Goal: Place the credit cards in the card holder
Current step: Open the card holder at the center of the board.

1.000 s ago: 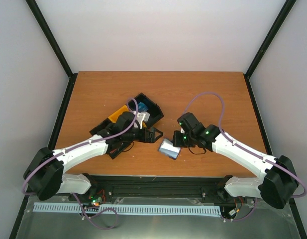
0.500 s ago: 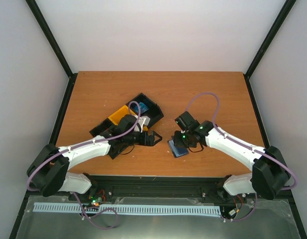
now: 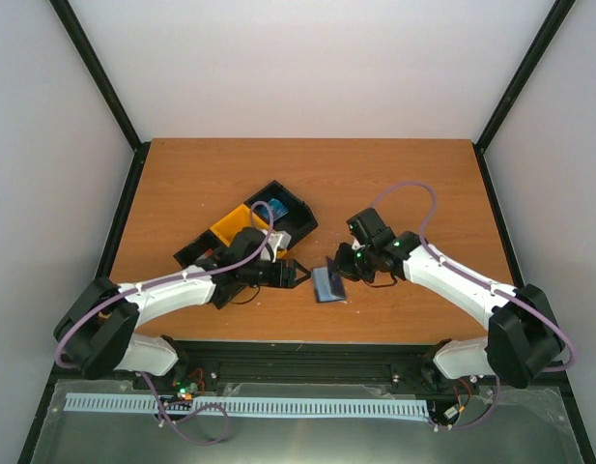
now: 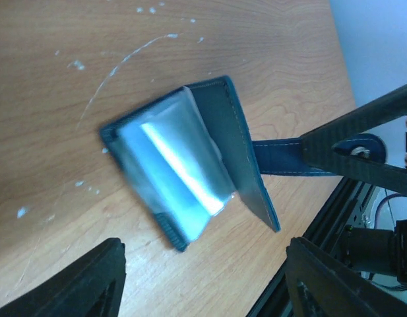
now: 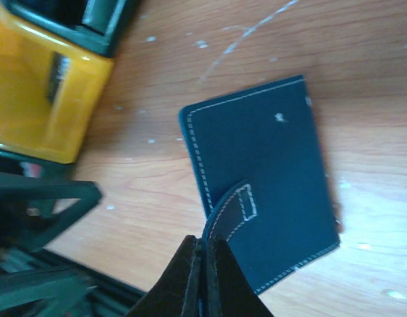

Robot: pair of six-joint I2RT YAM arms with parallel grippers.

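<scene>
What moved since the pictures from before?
The right fingers, shut on the tab of the card holder, slid it left, toward the left fingers. The open left fingers drew back slightly toward the robot. The bins stayed put.

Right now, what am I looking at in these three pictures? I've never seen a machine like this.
A left robot arm and a right robot arm are mounted on a black metal frame at the front edge of a wooden table. One picture looks down from above; the other two come from cameras on each wrist. On the table rest a dark blue wallet and black and yellow bins. The right arm's fingers pinch the wallet's strap; the left arm's fingers are open, holding nothing.
</scene>
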